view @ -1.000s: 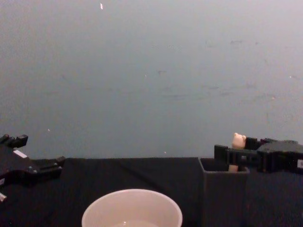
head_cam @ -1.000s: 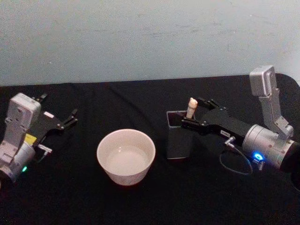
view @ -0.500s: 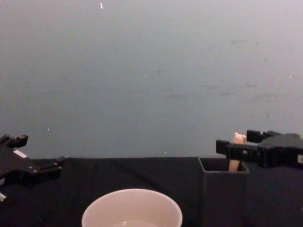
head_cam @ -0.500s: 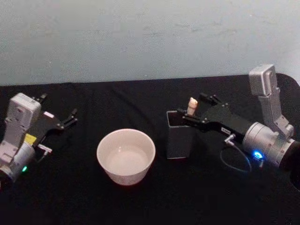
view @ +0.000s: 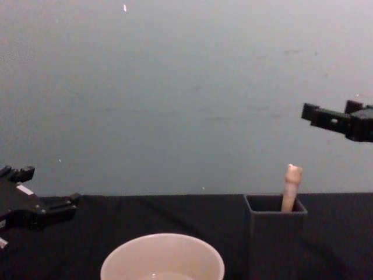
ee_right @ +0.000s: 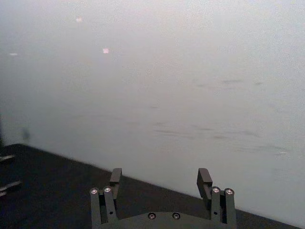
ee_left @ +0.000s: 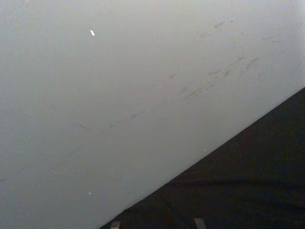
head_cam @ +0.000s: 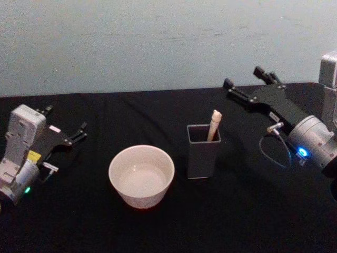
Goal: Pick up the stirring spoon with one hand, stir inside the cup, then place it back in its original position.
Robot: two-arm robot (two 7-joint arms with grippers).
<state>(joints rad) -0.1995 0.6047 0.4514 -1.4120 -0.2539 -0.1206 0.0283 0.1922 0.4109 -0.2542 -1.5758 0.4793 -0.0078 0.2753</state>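
The stirring spoon [head_cam: 213,125] stands in the dark grey square holder [head_cam: 203,155], its beige handle and small knob [view: 292,172] leaning out of the top; the bowl is hidden inside. Left of the holder sits the white cup [head_cam: 141,175], also seen low in the chest view [view: 162,259]. My right gripper [head_cam: 243,77] hangs open and empty, high above and to the right of the holder [view: 274,239], and shows at the chest view's right edge [view: 329,109]. Its two fingers [ee_right: 110,186] stand wide apart. My left gripper [head_cam: 67,120] rests open at the far left.
A black cloth [head_cam: 95,226] covers the table, and a pale wall [head_cam: 158,42] stands right behind it. A thin cable loop [head_cam: 274,153] hangs under the right wrist. There is bare cloth in front of the cup and the holder.
My right gripper, which was around the spoon's handle at the holder, has risen and drawn back to the right. The spoon stays in the holder. The left arm has not moved.
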